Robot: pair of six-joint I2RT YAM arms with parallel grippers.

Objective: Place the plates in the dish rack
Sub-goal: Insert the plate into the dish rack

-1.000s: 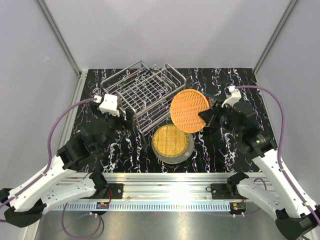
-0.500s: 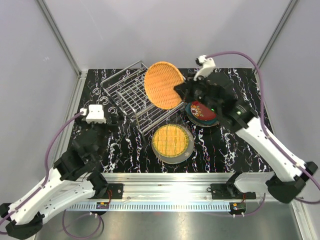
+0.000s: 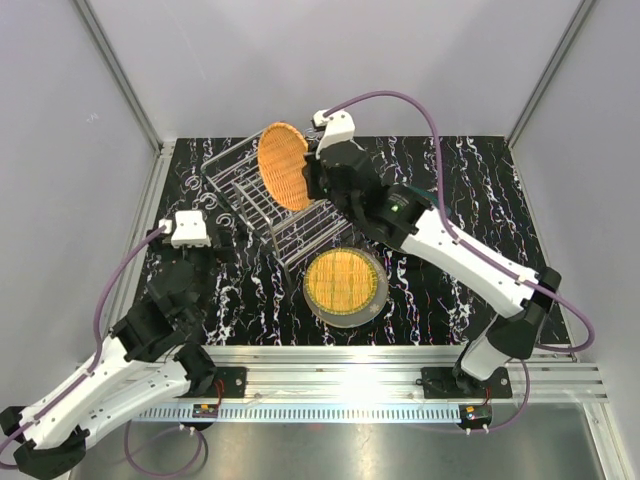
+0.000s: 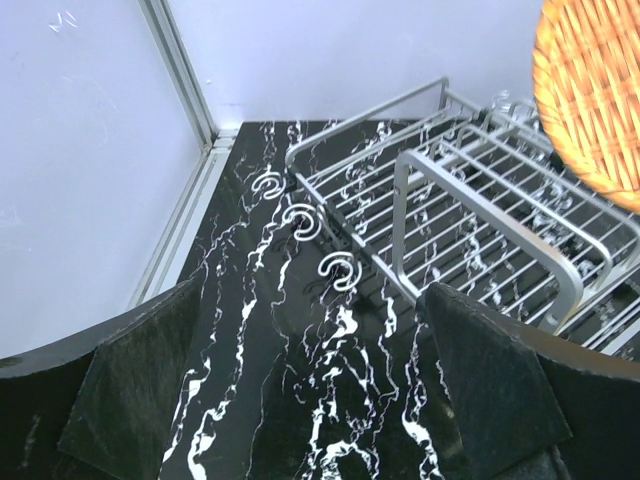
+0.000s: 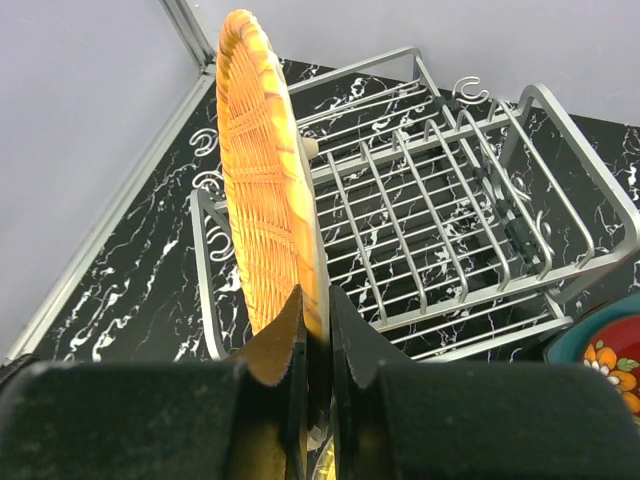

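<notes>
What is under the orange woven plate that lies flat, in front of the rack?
Under the flat orange plate a grey plate shows only as a rim around it. Its middle is covered, so its pattern, and whether more plates lie below, cannot be seen.

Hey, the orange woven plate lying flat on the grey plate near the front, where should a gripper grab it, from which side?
Probably pinch its rim at the near edge, coming in low from the front. The woven plate lies flat on the grey plate, so only its rim offers a pinch, and the dish rack crowds its far-left side.
</notes>
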